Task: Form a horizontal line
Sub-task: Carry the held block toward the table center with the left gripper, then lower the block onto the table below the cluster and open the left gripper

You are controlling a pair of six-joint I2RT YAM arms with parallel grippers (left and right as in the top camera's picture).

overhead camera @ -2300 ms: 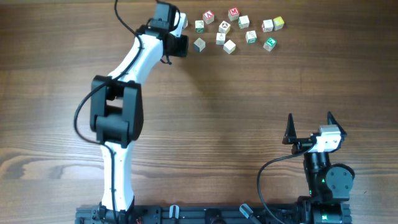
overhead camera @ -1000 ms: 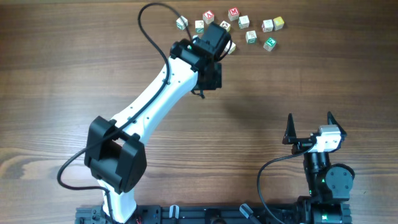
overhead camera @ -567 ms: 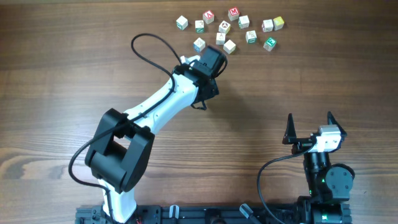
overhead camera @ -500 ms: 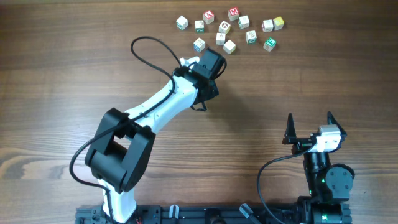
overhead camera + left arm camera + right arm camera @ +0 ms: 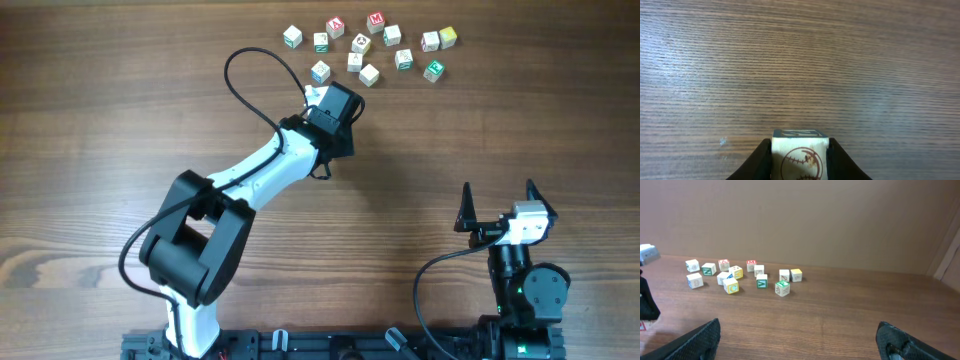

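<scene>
Cube (image 5: 800,156) with baseball drawing clamped in left jaws, top letter possibly N, right jaws wide

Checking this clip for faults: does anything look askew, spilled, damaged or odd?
Nothing is damaged or spilled. The loose cubes lie scattered at mixed angles, with no row formed yet. The left pincer grips the baseball cube squarely, its drawing facing the wrist camera.
</scene>
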